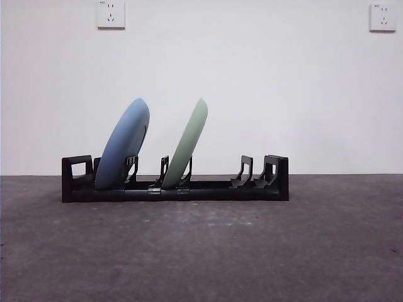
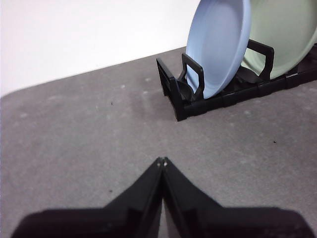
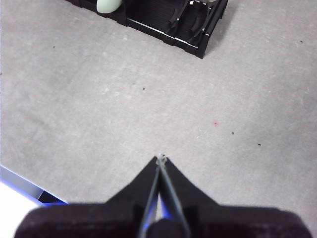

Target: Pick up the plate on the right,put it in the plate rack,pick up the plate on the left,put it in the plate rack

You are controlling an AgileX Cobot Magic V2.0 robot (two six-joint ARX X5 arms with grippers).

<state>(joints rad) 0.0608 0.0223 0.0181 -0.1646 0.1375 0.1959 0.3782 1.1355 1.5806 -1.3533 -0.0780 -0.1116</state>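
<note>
Both plates racked in plate rack, left tool apart, closed

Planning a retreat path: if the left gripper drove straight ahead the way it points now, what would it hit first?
Probably bare table: the left gripper points just beside the plate rack's end, though depth is unclear.

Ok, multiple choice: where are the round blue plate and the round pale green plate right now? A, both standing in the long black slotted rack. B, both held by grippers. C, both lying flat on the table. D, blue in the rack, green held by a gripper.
A: the round blue plate and round pale green plate both stand tilted between dividers of the long black slotted rack, while the left gripper and right gripper are shut and hold nothing.
</note>
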